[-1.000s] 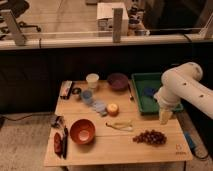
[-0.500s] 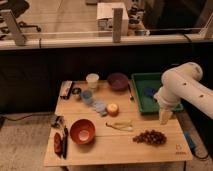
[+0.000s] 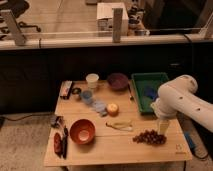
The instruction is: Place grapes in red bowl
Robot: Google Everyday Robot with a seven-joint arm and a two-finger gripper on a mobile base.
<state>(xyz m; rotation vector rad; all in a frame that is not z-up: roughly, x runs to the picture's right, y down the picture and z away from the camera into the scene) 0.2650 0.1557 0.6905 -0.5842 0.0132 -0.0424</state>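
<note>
The grapes [image 3: 149,137], a dark reddish-brown bunch, lie on the wooden table [image 3: 115,147] near its front right. The red bowl [image 3: 82,131], orange-red with a pale centre, stands at the front left of the table, well apart from the grapes. My gripper [image 3: 162,128] hangs from the white arm [image 3: 185,102] on the right, just above and to the right of the grapes.
A small orange fruit [image 3: 113,108], a dark purple bowl [image 3: 118,81], a green tray [image 3: 149,90], a white cup [image 3: 92,80], a blue cup [image 3: 87,96] and a banana-like item [image 3: 120,125] are on the table. Utensils [image 3: 60,142] lie at the left edge.
</note>
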